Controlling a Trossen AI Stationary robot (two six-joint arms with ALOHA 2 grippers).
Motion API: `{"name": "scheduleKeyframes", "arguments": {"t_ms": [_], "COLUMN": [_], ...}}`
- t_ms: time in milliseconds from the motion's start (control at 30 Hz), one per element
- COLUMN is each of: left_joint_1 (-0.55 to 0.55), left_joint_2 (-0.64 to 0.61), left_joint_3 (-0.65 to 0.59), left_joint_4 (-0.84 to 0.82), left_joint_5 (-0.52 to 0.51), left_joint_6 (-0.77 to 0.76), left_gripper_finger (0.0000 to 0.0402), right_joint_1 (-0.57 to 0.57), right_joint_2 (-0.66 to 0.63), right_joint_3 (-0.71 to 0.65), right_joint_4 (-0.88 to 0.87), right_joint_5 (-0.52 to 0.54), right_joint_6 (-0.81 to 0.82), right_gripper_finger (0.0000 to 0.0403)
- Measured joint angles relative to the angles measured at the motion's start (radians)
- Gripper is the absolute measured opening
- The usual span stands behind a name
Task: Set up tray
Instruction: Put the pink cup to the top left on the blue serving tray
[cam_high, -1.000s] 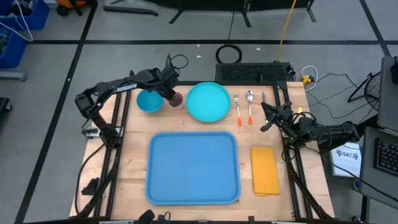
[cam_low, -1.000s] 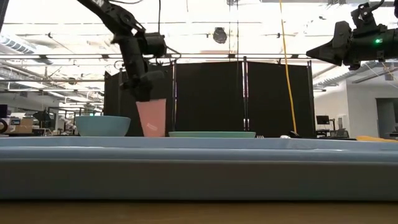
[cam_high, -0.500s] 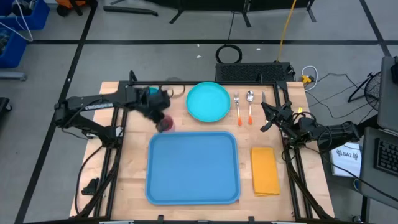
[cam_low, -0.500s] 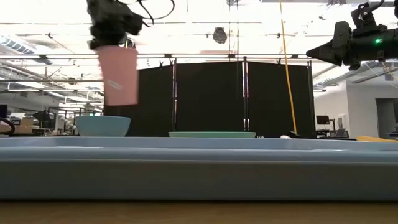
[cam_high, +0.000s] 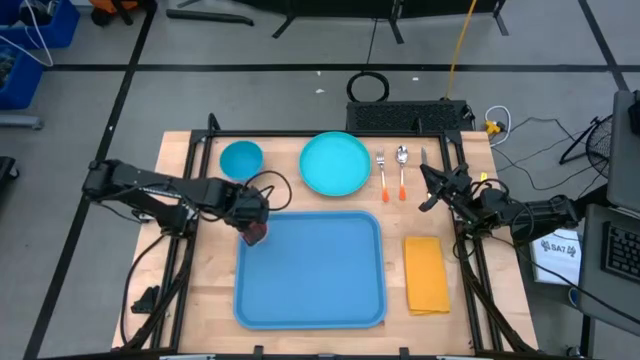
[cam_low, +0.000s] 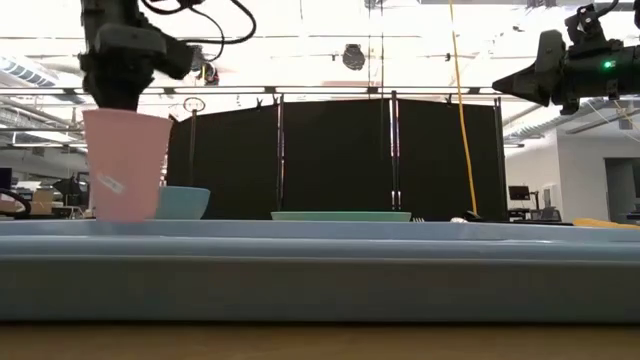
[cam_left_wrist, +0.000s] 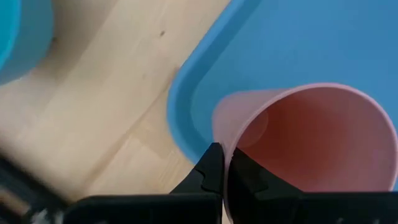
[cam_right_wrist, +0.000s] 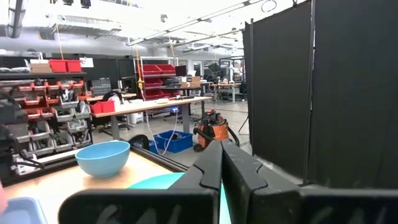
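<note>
The blue tray (cam_high: 310, 268) lies flat at the table's near middle. My left gripper (cam_high: 252, 220) stands over the tray's far left corner (cam_left_wrist: 186, 118), pointing down and shut on a pink cup (cam_low: 125, 165), whose open mouth (cam_left_wrist: 311, 143) fills the left wrist view. In the low view the cup's base sits at the height of the tray's rim (cam_low: 320, 232), so I cannot tell whether it touches. My right gripper (cam_high: 430, 190) waits shut at the table's right edge, raised and level, touching nothing. My left gripper pinches the cup's rim (cam_left_wrist: 225, 149) at one side, one finger (cam_left_wrist: 249, 177) inside the cup and the other (cam_left_wrist: 210, 171) outside. The fingers come from above, pointing down. The cup hangs upright below them, mouth up, over the tray's far left corner.
At the far side stand a turquoise bowl (cam_high: 241, 158) and a turquoise plate (cam_high: 334, 163), with a fork (cam_high: 381, 172), a spoon (cam_high: 402, 170) and a knife (cam_high: 424, 160) to its right. A yellow-orange folded napkin (cam_high: 425, 272) lies right of the tray.
My left gripper has carried the pink cup from beside the bowl toward the table's near edge, first up and clear of the table, then lower over the tray's far left corner. The cup has stayed upright and the gripper shut on it.
</note>
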Motion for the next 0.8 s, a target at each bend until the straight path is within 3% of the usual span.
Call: {"name": "scheduleKeyframes", "arguments": {"t_ms": [167,633,800], "left_joint_1": [0.018,0.022,0.022], "left_joint_2": [-0.054,-0.064,-0.064], "left_joint_3": [-0.087,-0.132,-0.132], "left_joint_4": [0.115,0.104,0.104], "left_joint_5": [0.038,0.059,0.078], "left_joint_6": [-0.005,-0.041,-0.042], "left_gripper_finger": [0.0002,0.0002,0.004], "right_joint_1": [0.0,0.002,0.002], "right_joint_2": [0.0,0.0,0.0], "right_joint_3": [0.0,0.0,0.0], "right_joint_4": [-0.019,-0.041,-0.041], "right_joint_5": [-0.001,-0.001,-0.001], "right_joint_6": [0.051,0.067,0.067], "right_gripper_finger": [0.0,0.0,0.0]}}
